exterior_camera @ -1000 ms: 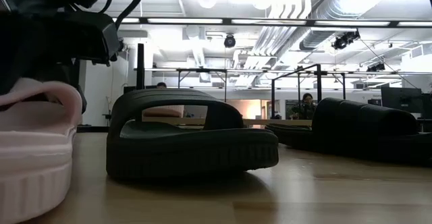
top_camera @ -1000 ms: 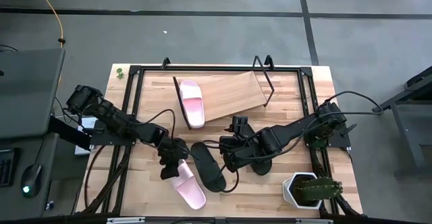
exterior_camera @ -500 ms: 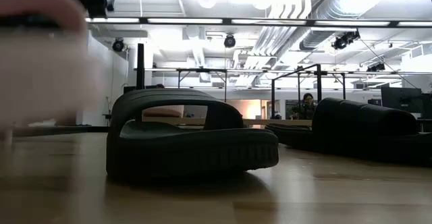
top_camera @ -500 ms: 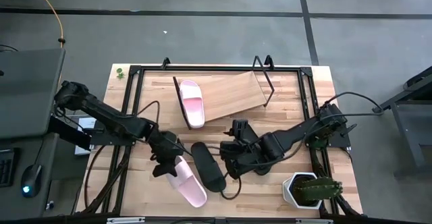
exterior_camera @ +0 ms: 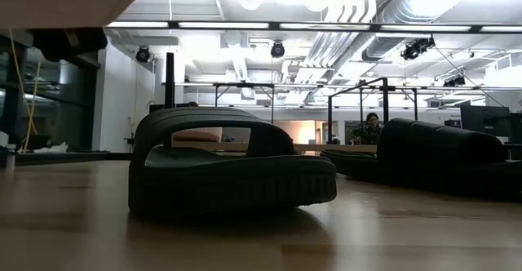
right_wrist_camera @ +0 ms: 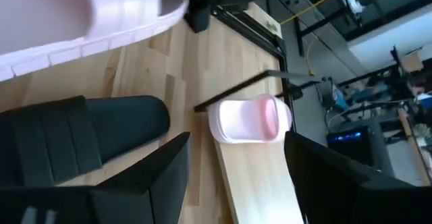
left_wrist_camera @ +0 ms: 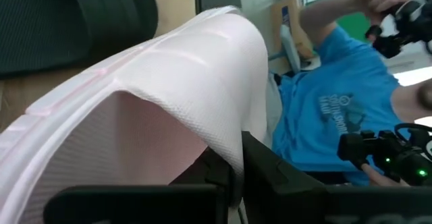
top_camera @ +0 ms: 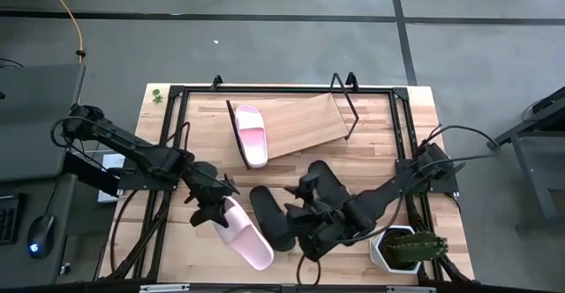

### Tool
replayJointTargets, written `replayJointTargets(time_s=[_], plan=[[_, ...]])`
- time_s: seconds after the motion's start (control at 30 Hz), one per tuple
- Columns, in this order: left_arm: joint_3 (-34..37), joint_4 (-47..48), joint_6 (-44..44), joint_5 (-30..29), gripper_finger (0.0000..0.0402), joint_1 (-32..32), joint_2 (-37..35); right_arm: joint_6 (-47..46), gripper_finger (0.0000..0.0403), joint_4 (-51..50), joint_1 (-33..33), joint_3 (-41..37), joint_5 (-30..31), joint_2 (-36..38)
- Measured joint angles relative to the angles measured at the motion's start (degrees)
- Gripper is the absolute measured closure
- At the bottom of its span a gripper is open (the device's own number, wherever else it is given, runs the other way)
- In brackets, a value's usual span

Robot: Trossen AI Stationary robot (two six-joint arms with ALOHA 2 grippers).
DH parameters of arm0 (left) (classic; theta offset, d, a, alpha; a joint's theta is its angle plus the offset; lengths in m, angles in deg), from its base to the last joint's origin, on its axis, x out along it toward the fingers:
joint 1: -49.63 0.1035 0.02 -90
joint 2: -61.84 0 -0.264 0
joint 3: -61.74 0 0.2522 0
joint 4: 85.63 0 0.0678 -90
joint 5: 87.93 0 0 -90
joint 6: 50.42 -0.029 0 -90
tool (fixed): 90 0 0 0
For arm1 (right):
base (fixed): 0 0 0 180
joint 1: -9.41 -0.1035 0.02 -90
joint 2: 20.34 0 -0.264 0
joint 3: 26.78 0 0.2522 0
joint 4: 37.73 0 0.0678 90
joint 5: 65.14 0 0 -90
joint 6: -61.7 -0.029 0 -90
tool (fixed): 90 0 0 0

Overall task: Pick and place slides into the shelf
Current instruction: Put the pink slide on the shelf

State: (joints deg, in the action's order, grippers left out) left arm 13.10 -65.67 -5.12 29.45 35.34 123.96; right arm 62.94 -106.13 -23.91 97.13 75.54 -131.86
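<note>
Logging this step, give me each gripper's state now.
Left gripper: shut on the pink slide, lifted off the table.
Right gripper: open, holding nothing, beside the black slide.

1. A grey concrete floor (top_camera: 282,37) with dark seam lines surrounds the light wooden tabletop (top_camera: 415,108).
2. A thin yellow cable (top_camera: 75,19) runs over the floor at 10 o'clock of the table.
3. A grey desk surface (top_camera: 35,121) stands at 9 o'clock.
4. A white planter holding a green cactus (top_camera: 402,247) sits at 5 o'clock.
5. Overhead, round silver ventilation ducts (exterior_camera: 383,26) and bright ceiling lamps (exterior_camera: 251,0) hang in the hall.
6. A person in a blue shirt (left_wrist_camera: 331,109) sits beyond the table.
</note>
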Motion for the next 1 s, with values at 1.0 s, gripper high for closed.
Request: replayJointTargets(time_s=[1.0], plan=[[-0.04, -3.37, -0.48, -0.27, 0.039, 0.02, -0.59, 23.29, 0.0174, 30.92, -0.45, -0.04, 0.29, -11.09]])
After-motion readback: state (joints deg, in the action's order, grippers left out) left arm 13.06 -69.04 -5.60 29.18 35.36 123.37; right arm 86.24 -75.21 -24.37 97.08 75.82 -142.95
